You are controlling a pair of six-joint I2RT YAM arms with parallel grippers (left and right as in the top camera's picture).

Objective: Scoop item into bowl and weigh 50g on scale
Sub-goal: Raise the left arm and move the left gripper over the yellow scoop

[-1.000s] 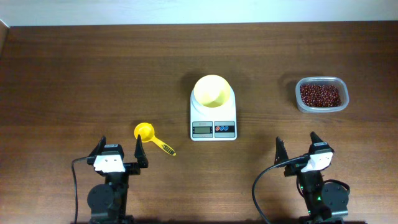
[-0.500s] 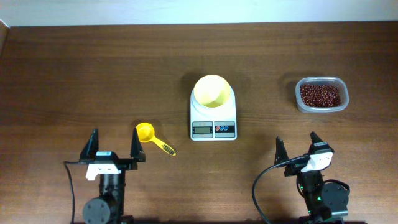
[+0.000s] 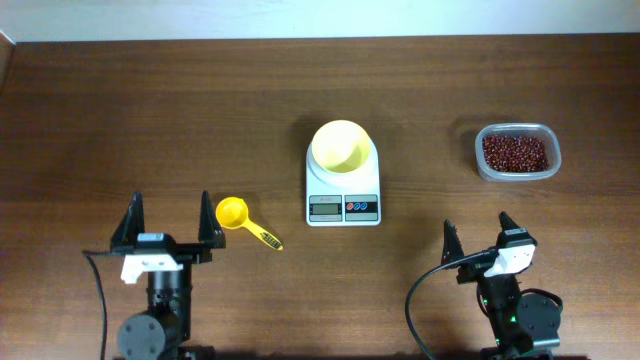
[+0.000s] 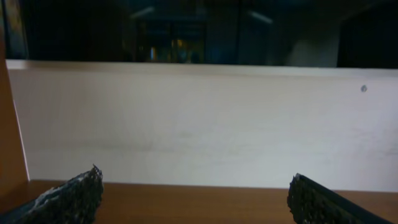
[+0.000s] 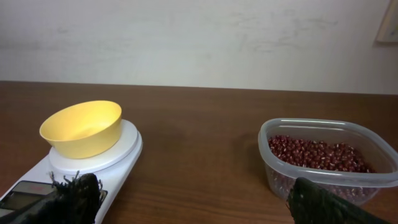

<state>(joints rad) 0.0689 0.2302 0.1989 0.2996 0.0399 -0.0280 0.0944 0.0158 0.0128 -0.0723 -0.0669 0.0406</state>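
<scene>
We note the left gripper [image 3: 172,220] has swung toward the frame's left edge, away from the scoop [image 3: 245,222]. It and the right gripper [image 3: 477,235] stand fully spread, holding nothing, so scooping looks unstarted. The right wrist view shows the bowl [image 5: 82,129] empty on the scale [image 5: 127,152] and the beans [image 5: 317,154] in their container [image 5: 323,124] at lower right; the left wrist view shows only wall, a dark window above and a strip of table below.

Left gripper [image 3: 171,205] further left than a second ago (a small sideways shift)
</scene>
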